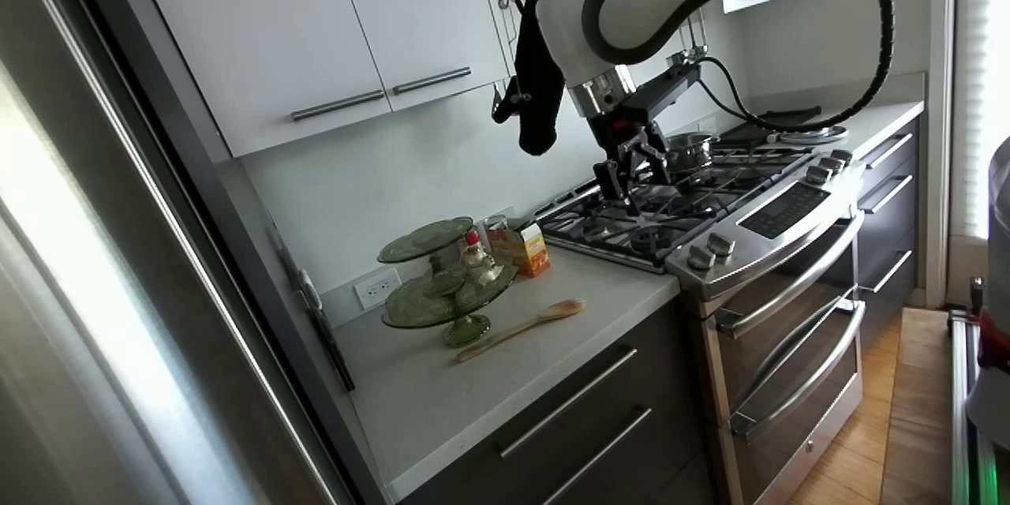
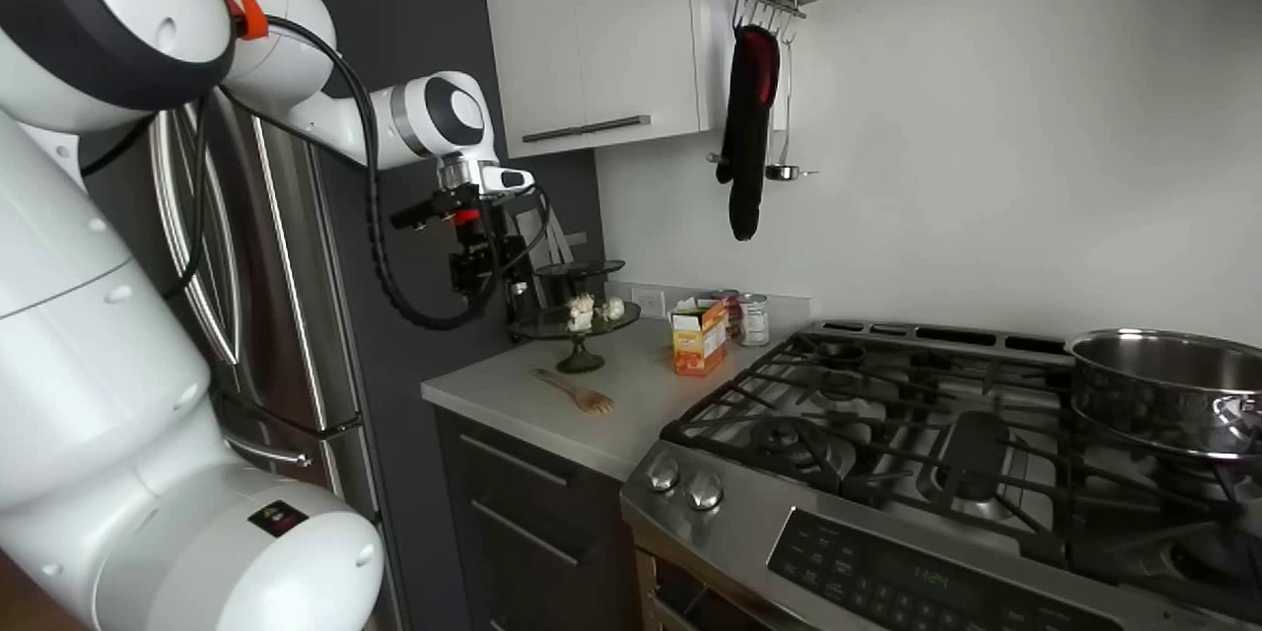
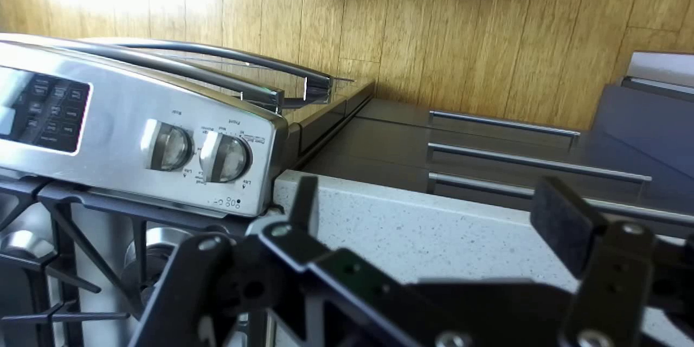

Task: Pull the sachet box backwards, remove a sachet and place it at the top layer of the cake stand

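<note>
The sachet box (image 1: 533, 254) is a small orange-and-tan carton standing upright on the counter beside the stove. It also shows in an exterior view (image 2: 698, 345), with its top flaps raised. Sachets inside cannot be made out. The two-tier olive-green cake stand (image 1: 414, 311) stands left of the box; it also shows in an exterior view (image 2: 538, 323). Its upper plate (image 1: 426, 241) looks bare. My gripper (image 1: 627, 188) is high above the counter and stove edge, apart from the box and stand. In the wrist view the gripper (image 3: 434, 211) is open and empty; neither box nor stand shows there.
White garlic-like items (image 2: 582, 313) sit on the stand's lower plate. Cans (image 2: 754, 320) stand behind the box. A wooden utensil (image 1: 525, 327) lies in front of the stand. The gas stove (image 1: 647, 213) adjoins the counter. A black oven mitt (image 1: 538, 87) hangs from a rail.
</note>
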Motion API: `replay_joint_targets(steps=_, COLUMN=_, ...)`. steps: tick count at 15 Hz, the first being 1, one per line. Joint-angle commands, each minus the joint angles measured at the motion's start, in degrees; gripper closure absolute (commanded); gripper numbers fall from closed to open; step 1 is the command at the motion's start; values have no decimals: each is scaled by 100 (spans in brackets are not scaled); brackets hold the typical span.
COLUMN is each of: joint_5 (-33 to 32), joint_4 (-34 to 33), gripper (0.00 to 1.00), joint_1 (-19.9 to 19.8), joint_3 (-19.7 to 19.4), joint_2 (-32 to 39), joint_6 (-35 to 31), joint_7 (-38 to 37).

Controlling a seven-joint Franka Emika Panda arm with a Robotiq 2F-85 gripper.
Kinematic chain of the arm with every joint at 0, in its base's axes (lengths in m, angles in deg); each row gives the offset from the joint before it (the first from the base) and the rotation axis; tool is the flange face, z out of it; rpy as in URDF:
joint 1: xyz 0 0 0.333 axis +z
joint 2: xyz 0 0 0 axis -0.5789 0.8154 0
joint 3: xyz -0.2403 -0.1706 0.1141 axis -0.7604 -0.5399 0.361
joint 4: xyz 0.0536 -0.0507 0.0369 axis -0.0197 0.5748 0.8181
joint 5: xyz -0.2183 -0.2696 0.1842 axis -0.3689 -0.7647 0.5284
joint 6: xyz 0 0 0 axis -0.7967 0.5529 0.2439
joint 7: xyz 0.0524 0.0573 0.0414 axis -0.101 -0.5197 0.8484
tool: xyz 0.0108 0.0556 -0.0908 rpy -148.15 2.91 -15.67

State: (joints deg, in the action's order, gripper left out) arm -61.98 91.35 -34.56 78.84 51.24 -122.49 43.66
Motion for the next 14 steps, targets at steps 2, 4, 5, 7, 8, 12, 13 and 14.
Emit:
replay_joint_targets(steps=2, joint_5=-136, joint_4=-75, gripper=0, joint_1=190, joint_3=-174, joint_2=113, joint_6=-44, joint_7=-31)
replay_joint_targets(steps=4, joint_5=-365, joint_4=-246, gripper=0, joint_1=156, joint_3=-190, joint_2=353, joint_6=-439, joint_7=-67)
replay_joint_targets(steps=5, joint_5=-434, joint_4=-329, gripper=0, joint_1=145, joint_3=-220, joint_2=462, joint_6=-635, joint_7=-68)
replay_joint_targets(steps=7, joint_5=-663, joint_4=-491, gripper=0, joint_1=129, joint_3=-294, joint_2=732, joint_6=-1149, joint_7=-39)
replay_joint_targets(steps=8, joint_5=-747, joint_4=-582, gripper=0, joint_1=120, joint_3=-348, joint_2=901, joint_6=-1398, joint_7=-49)
replay_joint_targets(steps=12, joint_5=-799, joint_4=-972, gripper=0, joint_1=150, joint_3=-607, joint_2=1562, joint_6=-2481, joint_7=22)
replay_joint_targets(steps=13, joint_5=-870, joint_4=-1060, gripper=0, joint_1=160, joint_3=-660, joint_2=1709, joint_6=-2761, joint_7=19)
replay_joint_targets(steps=14, joint_5=-1022, joint_4=-1147, gripper=0, joint_1=168, joint_3=-715, joint_2=1872, joint_6=-3118, joint_7=4)
